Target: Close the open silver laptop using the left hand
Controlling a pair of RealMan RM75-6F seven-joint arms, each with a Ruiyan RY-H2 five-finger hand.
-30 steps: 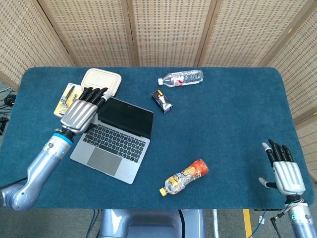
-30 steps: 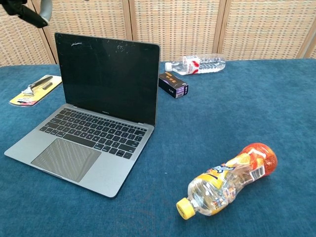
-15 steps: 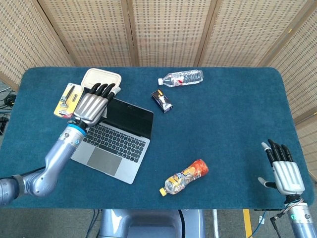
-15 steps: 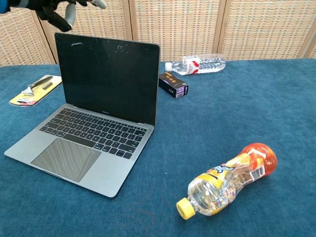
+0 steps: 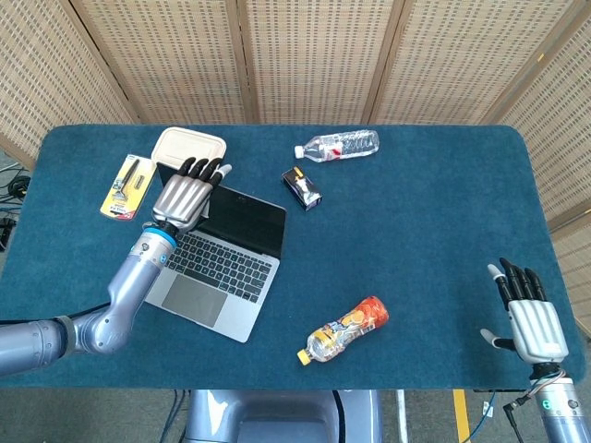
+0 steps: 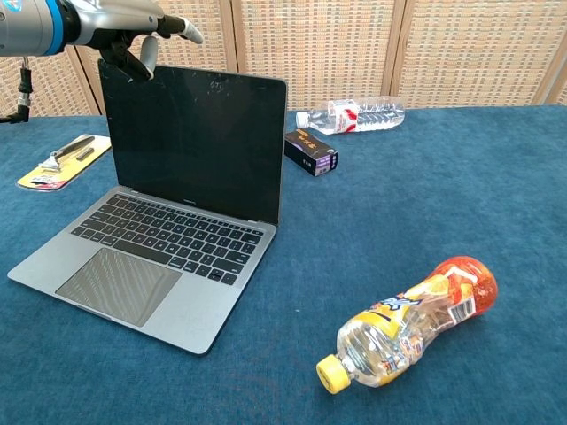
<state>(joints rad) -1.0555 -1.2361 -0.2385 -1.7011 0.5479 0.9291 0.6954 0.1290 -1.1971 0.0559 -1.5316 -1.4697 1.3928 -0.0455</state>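
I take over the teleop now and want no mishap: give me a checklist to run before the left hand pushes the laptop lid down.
1. Lid open and upright: ok, the laptop screen stands raised.
2. Left hand at the lid's top edge: ok, above its upper left corner in the chest view; contact cannot tell.
3. Left hand free: ok, fingers spread, holding nothing.
4. Keyboard free of objects: ok, nothing lies on the keys or trackpad.
5. Nearby items clear of the laptop: ok, black box and orange bottle lie apart from it.
6. Right hand out of the way: ok, open at the table's far right edge.
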